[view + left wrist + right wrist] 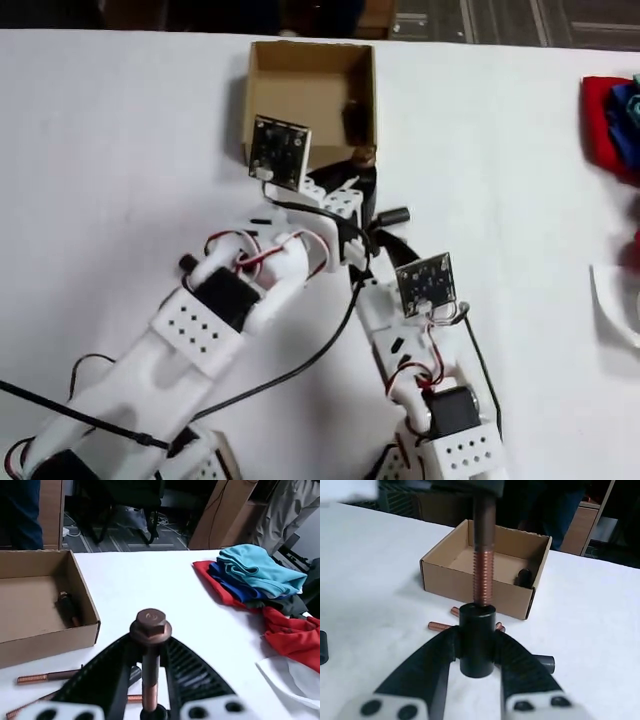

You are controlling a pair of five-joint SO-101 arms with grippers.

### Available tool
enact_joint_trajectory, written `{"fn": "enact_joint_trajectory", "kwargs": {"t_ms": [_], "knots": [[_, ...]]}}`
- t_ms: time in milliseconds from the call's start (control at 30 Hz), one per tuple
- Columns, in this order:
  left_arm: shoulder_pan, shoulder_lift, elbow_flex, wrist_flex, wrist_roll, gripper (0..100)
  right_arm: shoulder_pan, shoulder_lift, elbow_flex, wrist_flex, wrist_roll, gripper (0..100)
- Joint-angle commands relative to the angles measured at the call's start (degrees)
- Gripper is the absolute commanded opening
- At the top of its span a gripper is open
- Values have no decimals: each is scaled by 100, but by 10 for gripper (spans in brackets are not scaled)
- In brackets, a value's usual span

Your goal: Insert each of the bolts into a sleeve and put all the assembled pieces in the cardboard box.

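My left gripper [150,647] is shut on a copper bolt [150,630], hex head away from the wrist. Its threaded end [483,582] meets the mouth of a black sleeve [477,640], which my right gripper [477,652] is shut on. In the high view both grippers meet just in front of the cardboard box [262,98], left gripper [357,187] above right gripper [368,245]. One dark assembled piece [68,608] lies in the box. Loose bolts [440,626] lie on the table before the box, and a spare sleeve [393,215] rests beside the grippers.
A pile of red and blue cloth [612,115] lies at the table's right edge, with a white object [615,305] below it. Another black sleeve [323,648] stands off to one side. A black cable [290,372] runs between the arms.
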Motion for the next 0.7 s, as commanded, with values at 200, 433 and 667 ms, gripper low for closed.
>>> {"fn": "enact_joint_trajectory", "kwargs": {"t_ms": [200, 433, 667], "knots": [[448, -18, -145, 220, 70, 27, 4, -40, 18, -180, 0, 22], [457, -18, -171, 431, 70, 27, 356, -40, 0, -321, 0, 22], [536, 26, -145, 448, 79, 27, 541, -40, 0, -453, -9, 22]]}}
